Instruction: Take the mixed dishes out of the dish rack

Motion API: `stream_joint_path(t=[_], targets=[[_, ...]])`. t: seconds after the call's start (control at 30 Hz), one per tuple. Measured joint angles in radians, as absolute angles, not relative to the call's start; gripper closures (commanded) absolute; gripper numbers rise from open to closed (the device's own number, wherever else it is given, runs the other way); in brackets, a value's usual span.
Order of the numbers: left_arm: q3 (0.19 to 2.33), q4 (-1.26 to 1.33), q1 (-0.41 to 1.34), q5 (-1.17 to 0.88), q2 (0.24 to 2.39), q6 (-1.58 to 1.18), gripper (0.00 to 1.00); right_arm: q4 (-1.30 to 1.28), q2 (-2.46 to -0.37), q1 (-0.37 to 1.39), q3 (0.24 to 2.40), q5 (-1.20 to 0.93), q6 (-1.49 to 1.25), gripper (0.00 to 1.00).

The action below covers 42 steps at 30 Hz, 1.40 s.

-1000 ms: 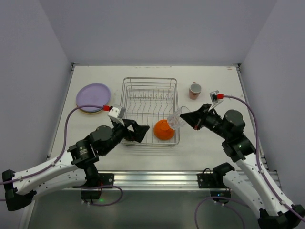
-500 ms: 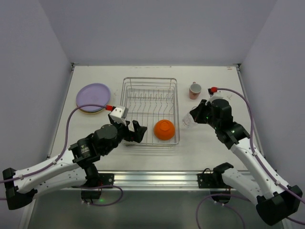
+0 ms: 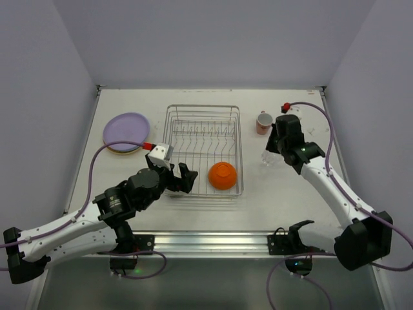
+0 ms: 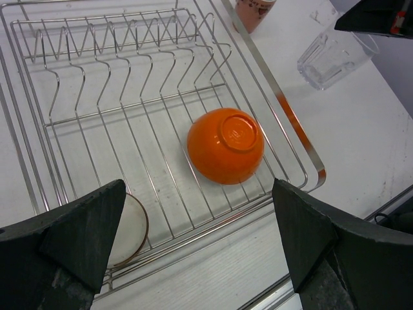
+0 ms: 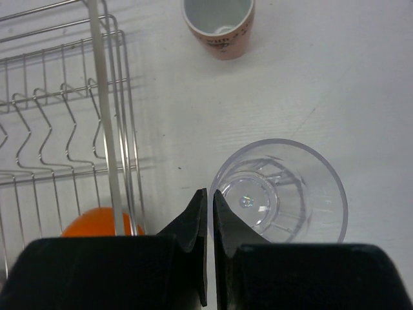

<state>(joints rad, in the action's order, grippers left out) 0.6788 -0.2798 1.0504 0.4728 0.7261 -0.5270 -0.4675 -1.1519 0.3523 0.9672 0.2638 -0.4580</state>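
Dish rack [image 3: 203, 107] nearly unloaded; clear glass [image 3: 268, 159] is held above the tabletop [image 3: 271, 194].
From above, you see the glass right of the rack, near the pink mug [image 3: 263, 122], likely grouping drinkware; left wrist: left fingers [image 4: 84, 226] spread wide above the orange bowl [image 4: 226, 145] and cream cup [image 4: 129, 229], apparently ready to grab; right wrist: right fingers [image 5: 193, 226] pinch the upright glass's near wall.

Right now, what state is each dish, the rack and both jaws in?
Orange round bowl: upside down in rack.
Silver wire dish rack: plate prongs empty.
Cream cup: in rack corner, partly hidden.
Clear glass tumbler: held above table.
Pink ceramic mug: upright on table, empty.
Lavender round plate: lying flat, outside rack.
Left jaws: wide open, empty.
Right jaws: shut on tumbler's rim.
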Motion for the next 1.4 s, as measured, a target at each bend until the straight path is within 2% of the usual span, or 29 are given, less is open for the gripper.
stream_joint_path(t=[0.37,0.77,1.4], targets=[[0.678,-0.279,1.050,0.477,0.728,-0.527,0.00,-0.517,-1.438,0.204,1.143,0.318,-0.441,1.00],[0.652,-0.278,1.050,0.481,0.733,-0.525,0.00,-0.508,-1.740,0.152,1.324,0.366,-0.462,1.00],[0.648,-0.277,1.050,0.503,0.716,-0.503,0.00,-0.428,-1.880,0.136,1.456,0.427,-0.513,1.00]])
